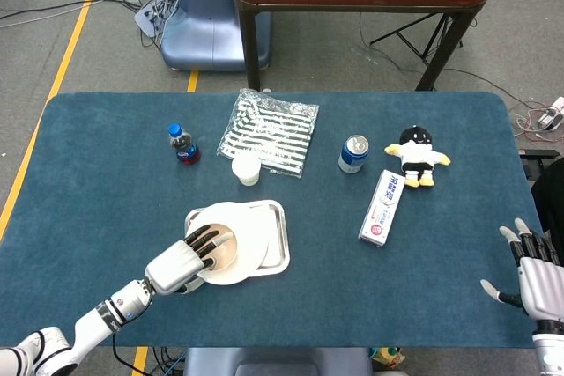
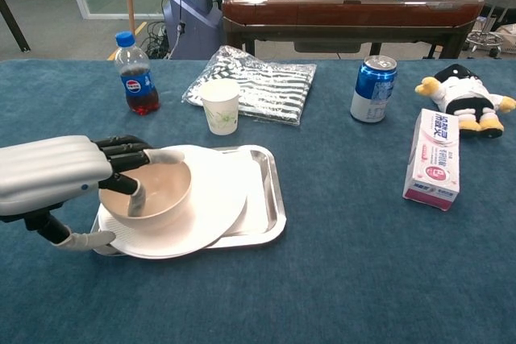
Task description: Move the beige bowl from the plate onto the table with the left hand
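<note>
One round beige bowl (image 2: 153, 193) sits on the white round plate (image 2: 205, 207) in a shiny metal tray (image 2: 266, 199) on the blue desk (image 2: 339, 279). The left hand (image 2: 60, 175) reaches fingers (image 2: 133, 168) over its rim into it, thumb below. The right hand (image 1: 538, 275) hangs spread and empty at the desk's edge.

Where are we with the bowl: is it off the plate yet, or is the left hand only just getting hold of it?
Not off yet. Done: the left hand has reached the beige bowl, with fingers hooked over its near rim and dipping inside. In hand: closing the grip; the thumb sits low by the plate's edge. Left: lift the bowl, which sits on the plate in the tray, and set it on the table.
</note>
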You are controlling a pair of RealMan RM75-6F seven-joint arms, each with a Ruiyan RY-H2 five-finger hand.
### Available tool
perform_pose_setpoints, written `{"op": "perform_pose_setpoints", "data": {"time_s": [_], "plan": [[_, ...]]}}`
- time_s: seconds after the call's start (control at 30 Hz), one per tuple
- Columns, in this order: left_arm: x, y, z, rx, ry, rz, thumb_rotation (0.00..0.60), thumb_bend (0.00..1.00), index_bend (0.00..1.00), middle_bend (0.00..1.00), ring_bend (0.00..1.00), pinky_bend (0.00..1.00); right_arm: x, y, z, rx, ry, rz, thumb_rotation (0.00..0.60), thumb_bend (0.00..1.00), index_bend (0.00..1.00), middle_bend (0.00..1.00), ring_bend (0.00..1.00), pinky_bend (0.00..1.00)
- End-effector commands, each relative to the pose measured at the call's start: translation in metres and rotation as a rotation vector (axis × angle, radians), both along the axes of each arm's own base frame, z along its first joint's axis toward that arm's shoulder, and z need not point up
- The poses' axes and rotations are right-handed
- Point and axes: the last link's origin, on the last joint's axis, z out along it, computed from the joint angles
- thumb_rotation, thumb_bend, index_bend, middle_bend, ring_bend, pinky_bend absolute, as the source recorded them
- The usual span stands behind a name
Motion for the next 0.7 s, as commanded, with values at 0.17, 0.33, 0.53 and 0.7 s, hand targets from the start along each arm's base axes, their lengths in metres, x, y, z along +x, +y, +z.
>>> {"op": "perform_pose_setpoints", "data": {"time_s": [0.17, 0.33, 0.53, 0.7], "plan": [[0.0007, 0.0026, -0.0046, -0.001, -0.033, -0.022, 0.600, 0.32, 0.52, 0.00, 0.00, 0.00, -0.0004, -0.0005, 0.0000, -0.001, 0.002, -0.003, 0.600, 0.25, 0.00, 0.00, 0.00, 0.00], [-0.0019, 0.0046, -0.0062, 0.012, -0.031, -0.017, 0.600, 0.32, 0.53, 0.00, 0.00, 0.00, -0.0005, -0.0005, -0.0002, -0.001, 0.003, -0.003, 0.600, 0.24, 0.00, 0.00, 0.00, 0.00], [-0.0044, 0.0041, -0.0069, 0.017, -0.036, -0.010, 0.600, 0.32, 0.56, 0.00, 0.00, 0.00, -0.0003, -0.0007, -0.0014, 0.002, 0.004, -0.003, 0.600, 0.25, 0.00, 0.00, 0.00, 0.00], [-0.0026, 0.0043, -0.0036, 0.023, -0.049, -0.016, 0.600, 0.32, 0.60, 0.00, 0.00, 0.00, 0.0001, -0.0007, -0.0016, 0.002, 0.006, -0.002, 0.600, 0.25, 0.00, 0.00, 0.00, 0.00]]}}
